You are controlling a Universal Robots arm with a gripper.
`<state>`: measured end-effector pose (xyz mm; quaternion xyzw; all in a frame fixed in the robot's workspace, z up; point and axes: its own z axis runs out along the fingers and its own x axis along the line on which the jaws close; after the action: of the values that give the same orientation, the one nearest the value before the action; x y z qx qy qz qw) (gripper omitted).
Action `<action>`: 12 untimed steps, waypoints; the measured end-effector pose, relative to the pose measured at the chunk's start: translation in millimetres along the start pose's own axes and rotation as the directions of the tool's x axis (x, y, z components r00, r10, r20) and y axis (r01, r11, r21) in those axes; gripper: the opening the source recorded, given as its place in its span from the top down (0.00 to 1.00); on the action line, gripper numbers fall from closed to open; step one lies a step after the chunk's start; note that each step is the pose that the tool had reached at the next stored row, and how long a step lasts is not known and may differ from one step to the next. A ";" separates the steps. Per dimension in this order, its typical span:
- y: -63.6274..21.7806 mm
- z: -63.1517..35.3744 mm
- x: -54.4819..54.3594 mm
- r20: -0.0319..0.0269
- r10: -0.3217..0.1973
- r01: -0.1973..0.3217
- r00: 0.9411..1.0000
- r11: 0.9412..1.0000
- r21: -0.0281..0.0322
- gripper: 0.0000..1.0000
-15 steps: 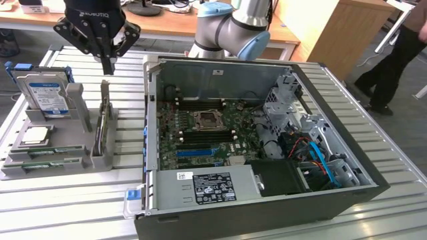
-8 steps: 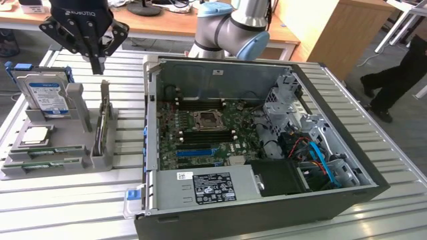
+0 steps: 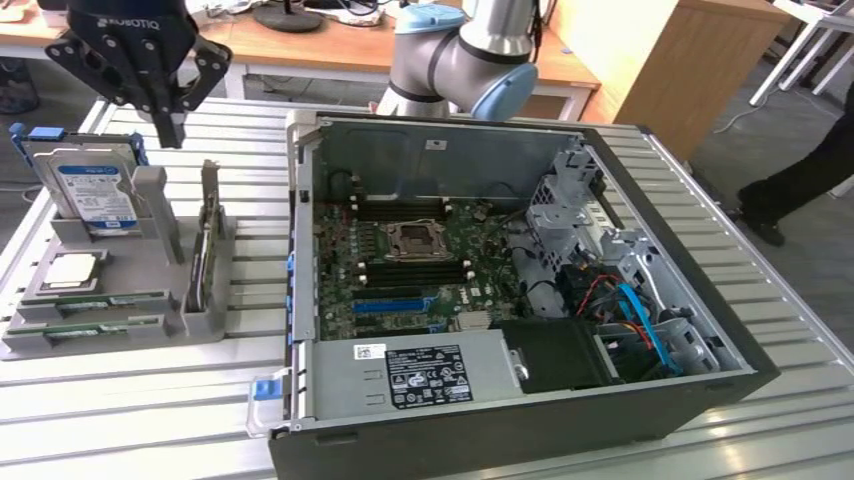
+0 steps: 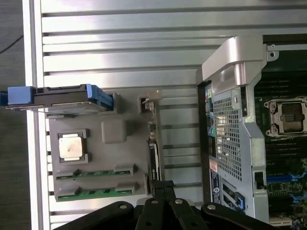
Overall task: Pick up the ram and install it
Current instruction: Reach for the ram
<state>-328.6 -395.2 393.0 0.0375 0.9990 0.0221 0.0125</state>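
Gripper point(image 3: 167, 130) point(image 4: 163, 186) clenched, fingers pressed together, nothing between them. I've got it hanging above the gray parts tray point(image 3: 27, 342) point(image 4: 96, 154), not touching anything. The ram point(image 3: 100, 300) point(image 4: 93, 173) stands on edge in its tray slot, below the gripper and off to one side, well apart from the fingertips. Second ram stick point(image 3: 80, 327) point(image 4: 91, 193) in the slot just beside it. Processor point(image 3: 70, 270) point(image 4: 72, 146) next to the ram, hard drive point(image 3: 96, 190) point(image 4: 67, 98) standing upright farther from the gripper. Open computer case point(image 3: 727, 335) point(image 4: 230, 129) on the tray's other side, well clear of the gripper.
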 end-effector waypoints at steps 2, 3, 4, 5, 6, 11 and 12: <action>-0.4 -0.1 5.1 0.000 0.000 0.000 1.000 1.000 0.000 0.89; -0.6 -0.2 7.9 0.000 0.000 0.000 1.000 1.000 0.000 0.89; -0.8 -0.3 10.4 0.000 0.000 0.000 1.000 1.000 0.000 0.89; -0.9 -0.3 12.9 0.000 0.000 0.000 1.000 1.000 0.000 0.89; -1.1 -0.4 15.4 0.000 0.000 0.000 1.000 1.000 0.000 0.89; -2.0 -0.7 27.8 0.000 0.000 0.000 1.000 1.000 0.000 0.89; -2.2 -0.7 30.2 0.000 0.000 0.000 1.000 1.000 0.000 0.89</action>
<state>-358.8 -395.1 392.9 0.0374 0.9990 0.0221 0.0125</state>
